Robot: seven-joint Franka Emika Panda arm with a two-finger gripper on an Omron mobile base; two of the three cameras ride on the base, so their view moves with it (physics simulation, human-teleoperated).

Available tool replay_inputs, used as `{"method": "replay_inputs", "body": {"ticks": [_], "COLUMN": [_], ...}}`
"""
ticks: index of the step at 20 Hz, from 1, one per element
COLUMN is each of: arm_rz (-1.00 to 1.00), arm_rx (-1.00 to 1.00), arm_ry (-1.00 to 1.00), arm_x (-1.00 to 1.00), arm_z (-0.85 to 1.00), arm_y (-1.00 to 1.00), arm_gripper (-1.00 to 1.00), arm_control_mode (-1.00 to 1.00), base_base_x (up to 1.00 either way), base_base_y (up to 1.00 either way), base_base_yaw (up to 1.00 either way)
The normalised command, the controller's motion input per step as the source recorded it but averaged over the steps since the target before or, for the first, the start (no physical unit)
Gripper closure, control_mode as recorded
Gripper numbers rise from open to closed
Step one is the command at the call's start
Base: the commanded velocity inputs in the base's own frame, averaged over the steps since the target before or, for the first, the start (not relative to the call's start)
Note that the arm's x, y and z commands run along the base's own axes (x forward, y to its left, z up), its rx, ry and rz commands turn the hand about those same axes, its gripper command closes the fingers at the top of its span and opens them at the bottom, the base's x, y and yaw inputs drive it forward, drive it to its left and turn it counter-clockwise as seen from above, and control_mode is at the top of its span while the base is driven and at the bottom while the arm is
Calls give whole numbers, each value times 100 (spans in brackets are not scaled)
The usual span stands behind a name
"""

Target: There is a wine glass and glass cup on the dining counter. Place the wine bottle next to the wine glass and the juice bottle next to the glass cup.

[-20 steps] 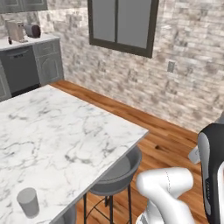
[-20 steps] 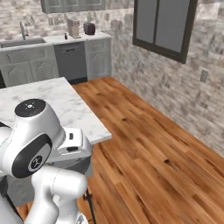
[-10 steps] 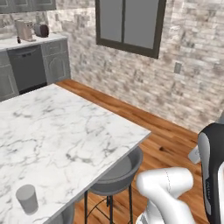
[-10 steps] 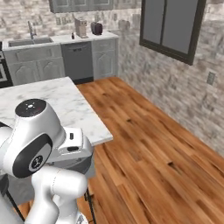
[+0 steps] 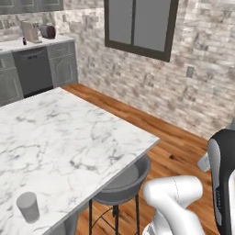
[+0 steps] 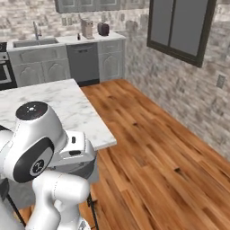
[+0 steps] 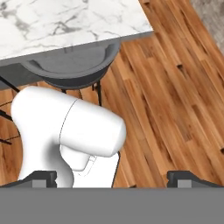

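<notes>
The dining counter (image 5: 69,133) is a white veined marble top spreading across the left base view. A plain grey glass cup (image 5: 28,206) stands upright on it near the lower left edge. In the right base view the counter (image 6: 67,103) ends at a corner just ahead of my arm. My gripper (image 7: 113,177) is open with nothing between its fingertips (image 7: 41,177). It looks down at the wooden floor beside the counter's edge (image 7: 65,22). The wine glass, the wine bottle and the juice bottle are out of view.
A grey round stool (image 5: 121,181) is tucked under the counter's near corner, and the stool (image 7: 74,65) also sits just below the counter edge in the hand view. Open wooden floor (image 6: 157,148) lies to the right. A back worktop (image 6: 58,42) with sink and appliances runs along the brick wall.
The whole picture has slid to the right in both base views, so the camera has moved. The glass cup stays put on the counter and the gripper stays open.
</notes>
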Motion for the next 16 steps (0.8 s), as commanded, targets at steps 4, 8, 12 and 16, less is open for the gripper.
{"method": "replay_inputs", "body": {"ticks": [4, 8, 12, 16], "arm_rz": [0, 0, 0, 0], "arm_rx": [0, 0, 0, 0], "arm_ry": [0, 0, 0, 0], "arm_x": [0, 0, 0, 0], "arm_z": [0, 0, 0, 0], "arm_y": [0, 0, 0, 0], "arm_gripper": [-100, -100, -100, -100], "arm_control_mode": [100, 100, 100, 100], "base_base_x": [9, -18, -30, -18], "base_base_y": [-73, -73, -61, -58], "base_base_yaw": [-4, -12, -18, -25]}}
